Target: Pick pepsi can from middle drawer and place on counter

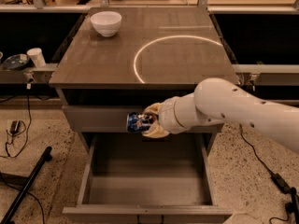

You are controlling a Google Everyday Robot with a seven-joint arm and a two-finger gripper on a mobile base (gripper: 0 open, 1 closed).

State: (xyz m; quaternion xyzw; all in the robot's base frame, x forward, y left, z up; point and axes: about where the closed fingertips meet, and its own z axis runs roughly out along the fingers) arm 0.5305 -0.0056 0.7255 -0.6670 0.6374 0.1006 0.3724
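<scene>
In the camera view, the gripper (146,123) is clenched on the can (136,123), holding it on its side above the open drawer (145,183) and just below the front edge of the counter (117,59). Raised too close in, the can could strike that edge, twist loose and fall back into the drawer.

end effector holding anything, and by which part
The end effector holds the pepsi can, lying sideways, by its body near one end; the other end sticks out, above the middle drawer.

Lab: floor cables (279,183); gripper (148,121) w/ pepsi can (137,122) over drawer (145,181).
</scene>
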